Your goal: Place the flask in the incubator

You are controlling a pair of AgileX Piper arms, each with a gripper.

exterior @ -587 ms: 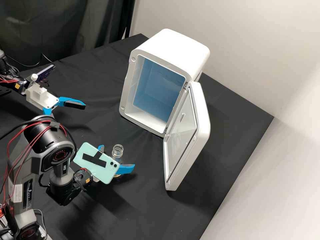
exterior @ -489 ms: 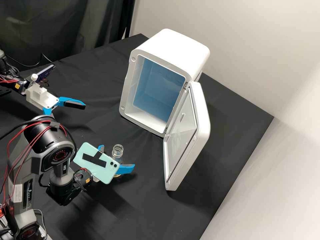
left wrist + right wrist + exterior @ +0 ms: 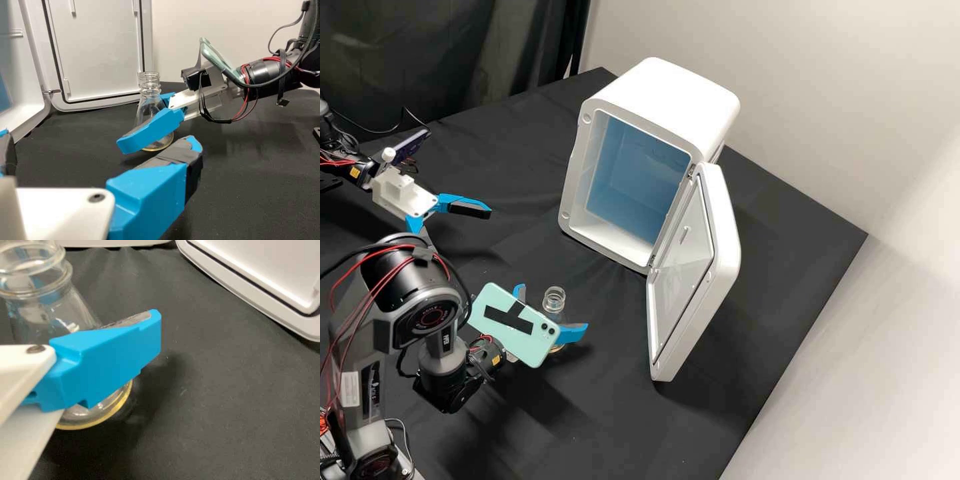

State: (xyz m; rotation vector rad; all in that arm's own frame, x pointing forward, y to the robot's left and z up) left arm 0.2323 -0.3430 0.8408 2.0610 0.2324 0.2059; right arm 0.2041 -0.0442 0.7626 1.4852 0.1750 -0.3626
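The clear glass flask (image 3: pixel 553 301) stands on the black cloth in front of the white incubator (image 3: pixel 667 100), whose door (image 3: pixel 697 267) hangs wide open on a blue inside. My right gripper (image 3: pixel 553 309) is shut on the flask, one blue finger (image 3: pixel 110 355) pressed to its sloping side just above the yellowish base. From the left wrist, the flask (image 3: pixel 149 85) sits between those fingers (image 3: pixel 150 131). My left gripper (image 3: pixel 450 217) hovers open and holds nothing, farther back on the left, well clear of the flask.
A mint-green phone (image 3: pixel 513 325) is strapped to the right wrist. The open door juts toward the bench's near edge, right of the flask. Bare cloth lies between the flask and the incubator's opening. Red cables run along the near arm (image 3: pixel 393 313).
The right arm has shifted slightly left and back, carrying its gripper and phone with it. The flask's neck moved a touch the same way. The left arm has kept still.
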